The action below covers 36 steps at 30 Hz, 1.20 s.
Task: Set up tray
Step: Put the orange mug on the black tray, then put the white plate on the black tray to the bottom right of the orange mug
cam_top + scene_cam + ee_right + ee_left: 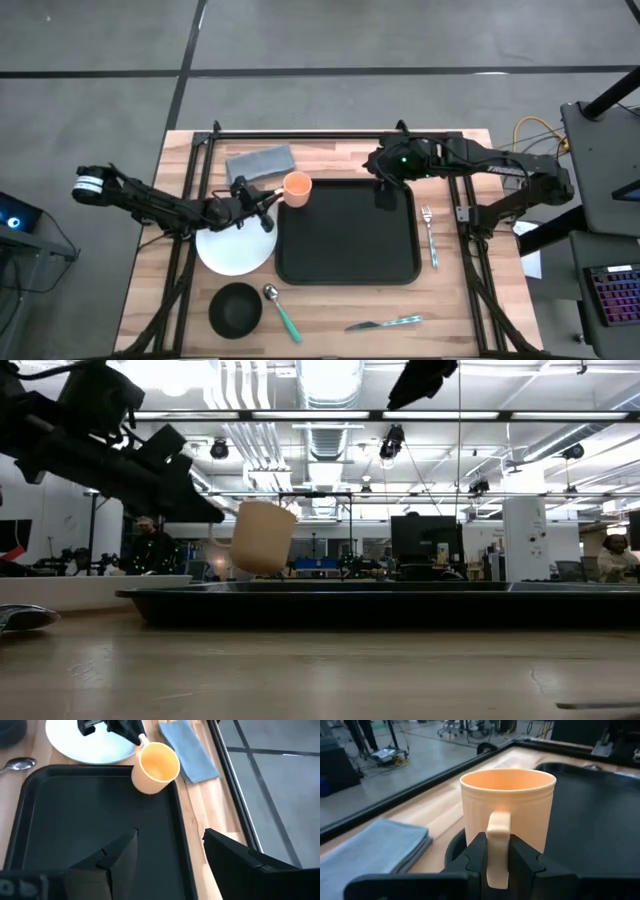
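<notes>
The orange cup (297,188) hangs in the air over the far-left corner of the black tray (345,250); in the low view the cup (262,537) sits just above the tray's rim (380,600). My left gripper (272,197) is shut on the cup, reaching in from the table's left above the white plate. My right gripper (384,195) hovers open over the tray's far-right part and touches nothing; its wrist view shows the tray (75,820) and the cup (156,767) beyond its spread fingers. My left gripper (497,862) pinches the cup's handle (497,827) between its two fingers. The fingers come in about level from the table's left. The cup is lifted clear of the tray, mouth up and slightly tilted.
A white plate (235,245) lies left of the tray, with a black bowl (235,308) and a green-handled spoon (280,310) nearer. A folded grey-blue napkin (260,163) lies at the far edge. A fork (430,235) lies right of the tray and a knife (385,323) near it.
</notes>
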Tool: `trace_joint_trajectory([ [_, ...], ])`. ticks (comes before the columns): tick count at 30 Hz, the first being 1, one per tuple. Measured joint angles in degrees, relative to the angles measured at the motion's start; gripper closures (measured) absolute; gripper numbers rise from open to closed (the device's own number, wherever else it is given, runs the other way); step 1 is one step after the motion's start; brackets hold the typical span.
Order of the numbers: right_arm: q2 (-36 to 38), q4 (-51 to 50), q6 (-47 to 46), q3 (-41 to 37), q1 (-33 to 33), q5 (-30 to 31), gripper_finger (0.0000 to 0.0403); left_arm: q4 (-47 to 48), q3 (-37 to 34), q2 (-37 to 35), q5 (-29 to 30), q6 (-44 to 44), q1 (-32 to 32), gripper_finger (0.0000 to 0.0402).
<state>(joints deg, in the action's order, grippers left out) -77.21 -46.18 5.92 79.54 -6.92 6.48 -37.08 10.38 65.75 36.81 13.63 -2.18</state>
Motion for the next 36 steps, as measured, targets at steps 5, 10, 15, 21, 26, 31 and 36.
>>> trace_joint_trajectory([
  [5,0.2,3.4,0.2,-2.8,0.0,0.0,0.0186,-1.3,-0.3,3.3,1.0,1.8,0.0,0.0369],
  [10,0.2,4.0,0.5,-3.8,0.0,-0.3,0.0186,-6.8,0.1,10.2,1.3,3.0,0.4,0.0369],
  [15,0.2,3.6,0.7,-3.4,0.0,-0.3,0.0186,-12.4,0.1,16.4,1.3,4.2,0.9,0.0369],
  [21,0.7,2.9,1.4,-3.1,0.0,-0.5,0.0186,-11.4,-0.1,18.8,0.3,7.7,0.8,0.0327],
  [26,1.1,1.8,1.8,-3.1,0.0,-0.5,0.0186,-11.4,-0.1,15.6,-0.7,7.9,0.6,0.0253],
  [31,1.1,1.2,1.7,-3.1,0.0,-0.5,0.0186,-11.4,-0.4,8.7,-5.6,5.9,0.1,0.0225],
  [36,0.9,6.3,-1.4,-4.6,2.1,-0.5,0.0186,-10.0,-0.4,-2.1,-6.6,-0.7,-2.9,0.0223],
])
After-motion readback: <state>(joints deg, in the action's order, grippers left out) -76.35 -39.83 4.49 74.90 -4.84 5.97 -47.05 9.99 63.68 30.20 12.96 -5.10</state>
